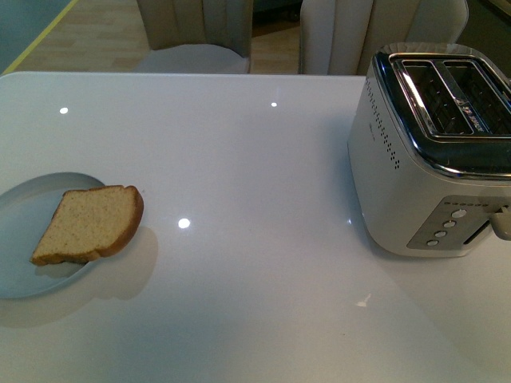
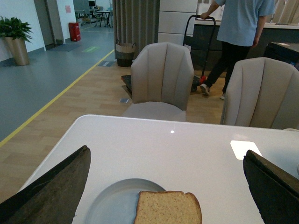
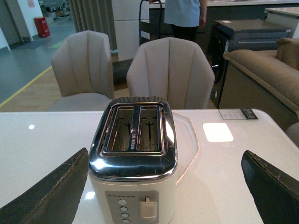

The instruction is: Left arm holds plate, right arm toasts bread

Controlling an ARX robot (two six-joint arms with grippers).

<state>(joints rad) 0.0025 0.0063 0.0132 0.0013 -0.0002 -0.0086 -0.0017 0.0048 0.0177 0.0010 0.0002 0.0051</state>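
— What sits furthest left on the white table (image 1: pixel 263 152)?

— The pale blue-grey plate (image 1: pixel 20 247), close to the table's left edge and partly cut off by the front view. The bread (image 1: pixel 89 225) lies on it. It is a single slice, and its rounded crust end pokes past the plate's right rim over the tabletop.

— And between that and the right side?

— Bare glossy tabletop with a few lamp reflections, so the way across is open. Well apart, at the right, stands a cream toaster (image 1: pixel 415 175) with a chrome top. It has two slots (image 1: pixel 451 96) facing up, and a row of small round buttons (image 1: pixel 445 229) and a lever (image 1: pixel 501 222) on its end face.

— The claws?

— The front view shows neither arm. In the left wrist view the left gripper (image 2: pixel 165 154) is spread wide and holds nothing, with its dark fingers (image 2: pixel 56 186) at either side of the picture. The plate and bread lie between them there. In the right wrist view the right gripper (image 3: pixel 164 153) is spread just as wide, also with nothing in it. The toaster is framed between its fingers, and the slots show only their wire guides.

— Beyond the table?

— Two beige upholstered chairs (image 1: pixel 196 32) at the far edge. Further back, left to right, are a potted plant (image 2: pixel 16 37), a woven basket (image 2: pixel 124 52), and a person (image 2: pixel 243 28) in a blue shirt at a black hand trolley (image 2: pixel 200 42). A tan sofa (image 3: pixel 261 74) shows in the right wrist view.
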